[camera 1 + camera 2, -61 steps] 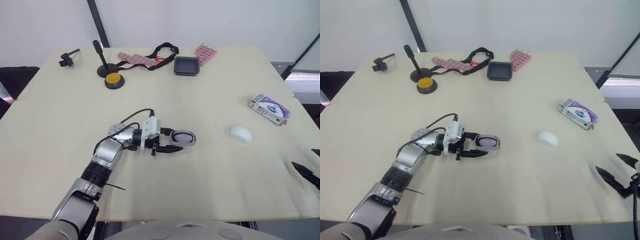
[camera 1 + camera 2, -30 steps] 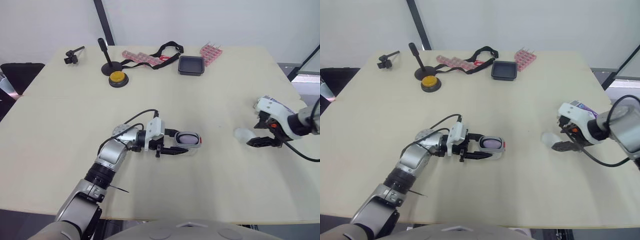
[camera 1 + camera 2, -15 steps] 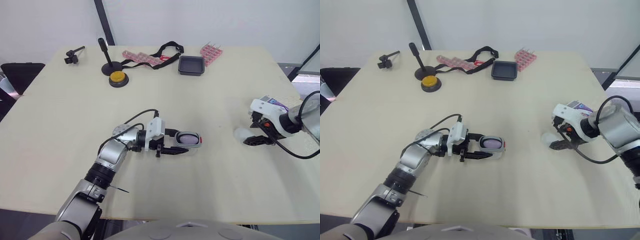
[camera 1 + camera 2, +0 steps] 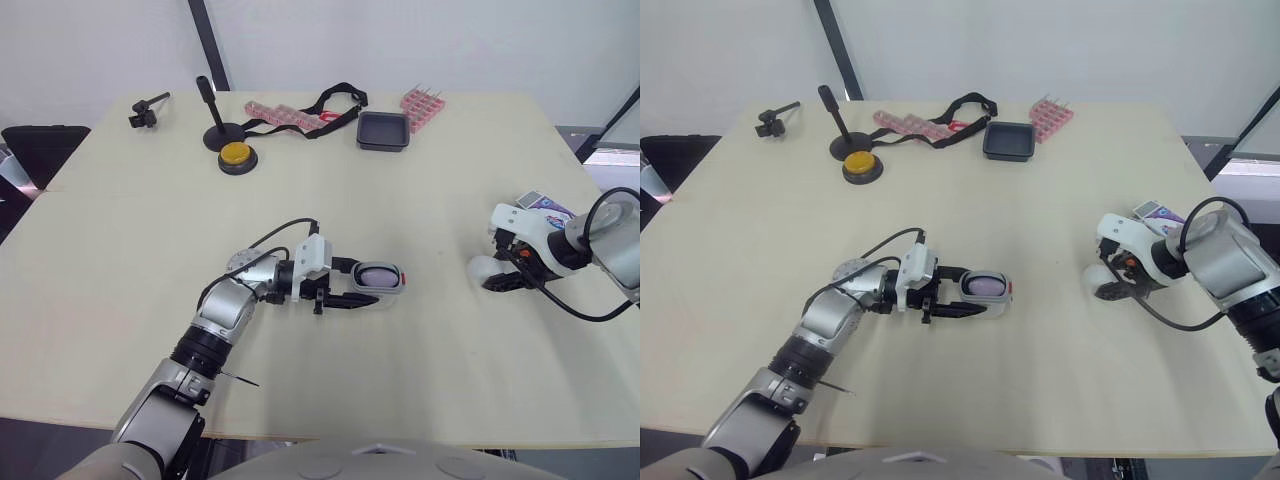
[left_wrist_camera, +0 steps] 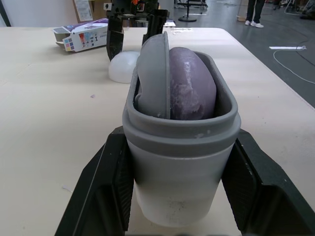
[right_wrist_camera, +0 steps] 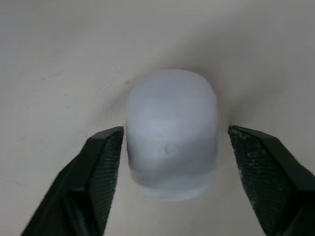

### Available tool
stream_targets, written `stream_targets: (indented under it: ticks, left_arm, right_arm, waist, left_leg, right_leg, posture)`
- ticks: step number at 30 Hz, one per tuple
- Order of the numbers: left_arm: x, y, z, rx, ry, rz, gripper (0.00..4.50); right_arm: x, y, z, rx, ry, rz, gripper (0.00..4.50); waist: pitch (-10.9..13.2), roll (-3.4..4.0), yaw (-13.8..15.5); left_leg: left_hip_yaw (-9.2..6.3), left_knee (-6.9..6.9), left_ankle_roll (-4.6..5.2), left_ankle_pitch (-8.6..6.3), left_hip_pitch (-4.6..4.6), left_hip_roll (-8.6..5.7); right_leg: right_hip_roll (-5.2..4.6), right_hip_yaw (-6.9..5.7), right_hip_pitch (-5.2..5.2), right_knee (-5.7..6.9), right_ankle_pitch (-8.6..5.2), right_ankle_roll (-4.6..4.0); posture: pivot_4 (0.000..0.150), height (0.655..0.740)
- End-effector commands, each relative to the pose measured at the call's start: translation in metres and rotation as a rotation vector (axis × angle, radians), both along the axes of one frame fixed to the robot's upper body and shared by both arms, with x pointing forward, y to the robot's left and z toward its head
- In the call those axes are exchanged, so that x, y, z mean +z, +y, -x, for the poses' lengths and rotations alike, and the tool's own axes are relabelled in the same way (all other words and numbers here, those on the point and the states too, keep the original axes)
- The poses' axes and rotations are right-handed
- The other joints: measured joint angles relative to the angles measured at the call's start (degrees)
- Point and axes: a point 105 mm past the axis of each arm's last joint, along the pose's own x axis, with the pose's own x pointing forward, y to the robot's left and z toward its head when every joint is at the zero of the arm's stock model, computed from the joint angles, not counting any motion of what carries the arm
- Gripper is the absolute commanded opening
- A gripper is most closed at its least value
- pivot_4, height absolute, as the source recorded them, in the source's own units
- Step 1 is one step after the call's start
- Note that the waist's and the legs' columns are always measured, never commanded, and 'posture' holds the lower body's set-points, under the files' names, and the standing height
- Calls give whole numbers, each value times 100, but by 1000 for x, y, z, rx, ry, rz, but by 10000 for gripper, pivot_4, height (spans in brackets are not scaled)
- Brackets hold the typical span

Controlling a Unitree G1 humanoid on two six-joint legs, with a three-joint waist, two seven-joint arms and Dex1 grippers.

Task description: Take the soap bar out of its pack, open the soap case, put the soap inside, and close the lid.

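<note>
So the left claw [image 4: 352, 284] is clamped on the grey oval plastic soap case [image 5: 179, 162], and the purple soap bar [image 5: 192, 88] is already inside it. On the right, the right claw [image 6: 175, 132] is spread open either side of the frosted white dome lid [image 4: 482, 271] on the beige table [image 4: 420, 190]. The white-and-purple cardboard soap pack [image 5: 83, 35] is just behind. Looks like the lid step: pinch it, then carry it to the case. One case, one soap, one lid, one pack.

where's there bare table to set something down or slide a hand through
Free: the wide band between the yellow button, black tray and the soap case; the stretch from the case to the lid; the near strip in front of both. Crowded: the far edge, and the right side around lid and soap pack.
</note>
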Motion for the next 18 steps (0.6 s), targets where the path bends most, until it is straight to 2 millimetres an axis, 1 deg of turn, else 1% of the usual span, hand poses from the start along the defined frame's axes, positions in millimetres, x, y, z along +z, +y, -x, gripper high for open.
stream_targets:
  ticks: [1, 2, 3, 6, 8, 11, 15, 18]
  left_arm:
    - [11, -1, 2, -7, -39, 29, 19578]
    - [11, -1, 2, -7, -38, 28, 19578]
    - [10, -1, 2, -7, -37, 28, 19578]
    - [10, -1, 1, -8, -36, 27, 19578]
    - [10, 0, 1, -7, -36, 26, 19578]
    - [9, 0, -1, -3, -34, 25, 19578]
    - [9, 0, -3, 4, -34, 19, 19578]
    - [8, 1, -7, 16, -35, 14, 19578]
  right_arm:
    - [10, -2, -4, 9, -39, 23, 22406]
    - [10, -2, -4, 12, -40, 26, 20105]
    - [10, -2, -4, 15, -41, 29, 19457]
    - [12, -1, -3, 35, -47, 40, 19458]
    - [17, 2, -4, 74, -64, 47, 19458]
    - [35, 20, -4, 176, -98, 1, 19458]
    - [65, 46, -4, 333, -156, -7, 19458]
    - [92, 73, 0, 456, -189, -34, 19458]
  waist:
    - [0, 0, -1]
    - [0, 0, -1]
    - [0, 0, -2]
    - [0, 0, -5]
    - [0, 0, -5]
    - [0, 0, -14]
    - [0, 1, -50]
    - [1, 2, -63]
  left_leg:
    - [0, 0, 0, 0, 0, 0]
    - [0, 1, 0, 0, 0, 0]
    - [0, 0, 0, 0, -1, 0]
    - [0, 0, 0, 0, 0, 0]
    - [0, 1, 0, 0, 0, 0]
    - [0, 1, 0, 0, 0, 0]
    - [2, 0, 0, 0, 0, 3]
    - [2, 2, 0, 0, 3, 5]
  right_leg:
    - [0, 0, 0, 0, 0, 0]
    - [0, 0, 0, 0, 0, 0]
    - [0, 0, 0, 1, 0, 0]
    - [0, 0, 0, 1, 0, 0]
    - [1, 0, 0, 1, 0, 0]
    - [1, 1, 0, 2, 0, 0]
    - [1, 4, -1, 8, 0, 0]
    - [2, 4, -4, 11, 0, 0]
  posture:
    - [1500, 7291]
    - [1500, 7291]
    - [1500, 7291]
    - [1500, 7291]
    - [1500, 7291]
    - [1500, 7291]
    - [1500, 7291]
    - [1500, 7291]
